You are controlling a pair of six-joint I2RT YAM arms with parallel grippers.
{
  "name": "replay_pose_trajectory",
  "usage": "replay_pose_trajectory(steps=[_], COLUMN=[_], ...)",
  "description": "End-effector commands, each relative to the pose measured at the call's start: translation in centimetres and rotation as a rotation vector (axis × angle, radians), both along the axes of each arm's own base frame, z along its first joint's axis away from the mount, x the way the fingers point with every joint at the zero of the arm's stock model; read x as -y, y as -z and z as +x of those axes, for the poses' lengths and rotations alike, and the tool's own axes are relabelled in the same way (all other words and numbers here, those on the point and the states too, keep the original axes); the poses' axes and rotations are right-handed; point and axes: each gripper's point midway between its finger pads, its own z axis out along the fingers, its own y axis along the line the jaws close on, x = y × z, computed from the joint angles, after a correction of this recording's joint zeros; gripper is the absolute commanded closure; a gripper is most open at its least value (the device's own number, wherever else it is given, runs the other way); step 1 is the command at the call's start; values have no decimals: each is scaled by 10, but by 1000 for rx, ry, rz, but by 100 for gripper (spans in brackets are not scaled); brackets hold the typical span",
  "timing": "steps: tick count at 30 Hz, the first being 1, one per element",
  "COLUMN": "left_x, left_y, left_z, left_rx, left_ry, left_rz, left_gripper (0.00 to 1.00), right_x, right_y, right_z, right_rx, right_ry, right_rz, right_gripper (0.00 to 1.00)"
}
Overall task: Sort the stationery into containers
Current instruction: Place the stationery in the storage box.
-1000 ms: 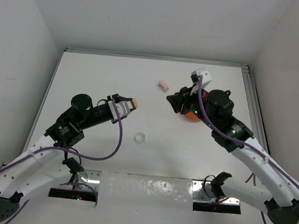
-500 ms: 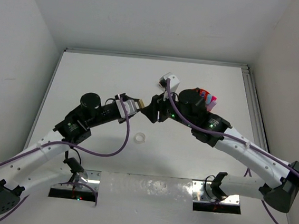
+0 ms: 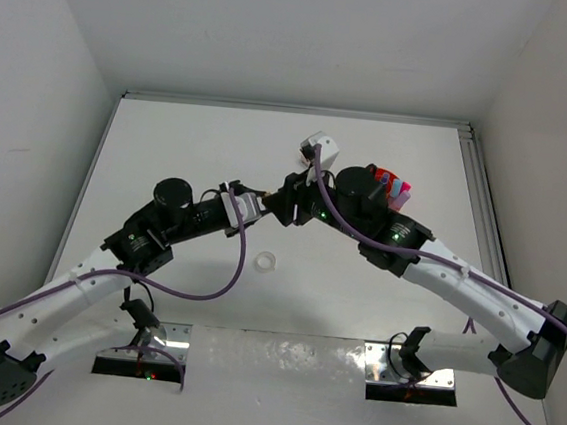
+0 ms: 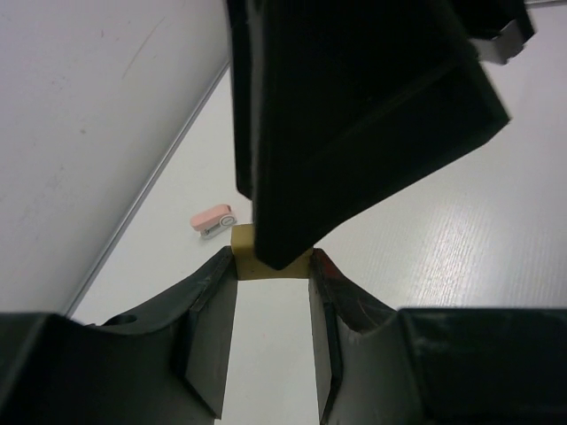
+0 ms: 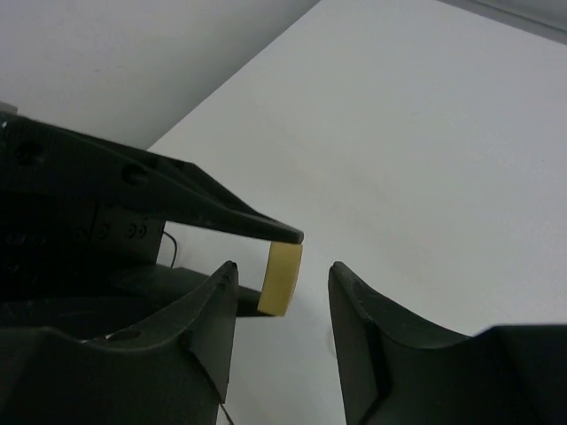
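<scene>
Pinching a tan eraser at its fingertips, the left gripper holds it above the table. The right gripper stands spread around the block, apparently not touching. The right arm hides most of the orange tub. A clear tape ring lies apart.

I see the small tan rectangular eraser block up off the white table, pinched at the tips of the left gripper, one end poking out past the fingers. It sits in the gap between the right gripper's spread fingers, apart from both.

The clear tape ring lies flat on the table, just nearer than the eraser.

The small pink block with a grey end lies flat near the table's far edge.

The round orange plastic tub is mostly hidden. Pink sticks stand up out of it.
</scene>
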Motion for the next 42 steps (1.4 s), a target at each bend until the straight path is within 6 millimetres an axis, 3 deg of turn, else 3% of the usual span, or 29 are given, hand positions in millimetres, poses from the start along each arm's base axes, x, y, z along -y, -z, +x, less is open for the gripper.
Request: replay_pose_trajectory(steps=[1,8,11,15,16,17,18,19,20,21,22,24,25,30,33,38,42], left_x=[5,4,2,0,0,0,-2,-2,-3,-4,-6,-12,-18,-40,-48,-64,-68], left_y=[-10,-15,-13,-11,-10,-9,-9,-6,-6,-2,1,3,10,32,41,56,54], left_z=[-5,-4,-3,0,2,2,5,7,7,10,10,14,17,20,18,26,27], left_rx=[24,24,23,13,1,-6,-15,-42,-56,-86,-109,-156,-178,-293,-318,-301,-289], left_ry=[30,15,1,-26,-35,-38,-61,-74,-85,-108,-123,-180,-225,-356,-385,-475,-483], left_rz=[-29,-40,-39,-41,-45,-47,-48,-54,-51,-53,-53,-79,-86,-126,-108,-66,-57], left_gripper=[100,100,100,100,100,85,62,11,0,0,0,0,0,0,0,0,0], right_x=[-10,-21,-20,-18,-16,-11,-9,-4,6,16,43,77,108,194,209,211,218], right_y=[-26,-9,-4,-4,-2,-4,-2,6,13,17,33,58,69,109,128,144,153], right_z=[10,12,11,10,10,12,14,10,18,24,39,52,72,118,133,159,167], right_rx=[45,11,8,16,20,44,52,39,59,63,59,22,48,114,122,157,162], right_ry=[23,-1,-9,-12,-12,-10,-9,-33,-35,-31,-1,24,65,122,93,119,145], right_rz=[66,34,20,7,-1,-16,-33,-74,-128,-167,-269,-397,-492,-742,-775,-813,-858], right_gripper=[56,61,71,100,100,100,100,100,100,100,100,100,100,100,100,100,100])
